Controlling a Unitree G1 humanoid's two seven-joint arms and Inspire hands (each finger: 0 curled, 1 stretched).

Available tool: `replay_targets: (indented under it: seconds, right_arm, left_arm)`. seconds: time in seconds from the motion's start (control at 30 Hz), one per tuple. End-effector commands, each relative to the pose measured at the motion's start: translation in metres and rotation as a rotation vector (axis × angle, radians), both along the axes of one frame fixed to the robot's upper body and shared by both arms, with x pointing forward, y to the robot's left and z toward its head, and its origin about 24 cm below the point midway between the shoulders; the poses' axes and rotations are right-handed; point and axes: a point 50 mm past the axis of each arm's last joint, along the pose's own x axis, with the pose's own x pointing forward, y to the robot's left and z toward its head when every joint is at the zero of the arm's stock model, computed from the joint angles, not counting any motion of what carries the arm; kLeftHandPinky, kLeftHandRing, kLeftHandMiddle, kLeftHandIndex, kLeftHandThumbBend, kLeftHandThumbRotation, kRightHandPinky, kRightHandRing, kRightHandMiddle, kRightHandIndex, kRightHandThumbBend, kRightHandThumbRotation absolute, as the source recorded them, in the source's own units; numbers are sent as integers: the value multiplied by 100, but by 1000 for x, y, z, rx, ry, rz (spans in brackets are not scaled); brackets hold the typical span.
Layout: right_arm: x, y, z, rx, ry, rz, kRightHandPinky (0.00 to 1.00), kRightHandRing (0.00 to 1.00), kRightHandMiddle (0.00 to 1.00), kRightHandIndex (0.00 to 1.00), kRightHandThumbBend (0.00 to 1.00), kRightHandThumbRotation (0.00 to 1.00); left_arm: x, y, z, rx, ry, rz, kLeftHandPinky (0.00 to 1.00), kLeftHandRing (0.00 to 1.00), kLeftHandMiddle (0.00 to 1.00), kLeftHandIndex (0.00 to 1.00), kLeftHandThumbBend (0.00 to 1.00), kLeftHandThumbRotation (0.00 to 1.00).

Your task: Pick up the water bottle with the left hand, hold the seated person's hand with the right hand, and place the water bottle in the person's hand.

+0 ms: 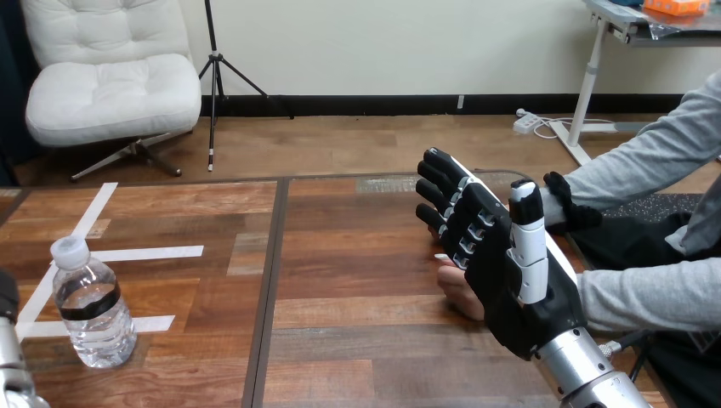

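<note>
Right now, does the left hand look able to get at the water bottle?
Probably yes. The water bottle stands upright on the table close beside the left arm, with nothing between them. The right hand and the person's hand are well off to the right.

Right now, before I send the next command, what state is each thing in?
water bottle: upright on the table, cap on, untouched.
left hand: at the view's left edge, apart from the bottle.
right hand: open, fingers straight, raised in front of the person's hand, not curled round it.
person's hand: low over the table, mostly hidden behind the right hand, no bottle in it.
</note>
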Motion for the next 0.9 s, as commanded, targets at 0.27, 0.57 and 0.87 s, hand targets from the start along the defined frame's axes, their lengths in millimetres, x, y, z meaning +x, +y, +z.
replay_targets:
  seconds: [0.27,0.57,0.87]
  right_arm:
    - [5,0,19,19,-83,-3,100,98,96,93,87,100]
    - [6,0,19,18,-81,-4,100,98,96,93,87,100]
    - [5,0,19,21,-79,-1,100,98,96,93,87,100]
  left_arm:
    - [2,4,6,64,0,-3,100,100,98,94,93,69]
    - [0,5,2,74,24,1,100,100,99,96,99,27]
    - [-1,5,-1,106,67,-5,100,100,100,99,100,9]
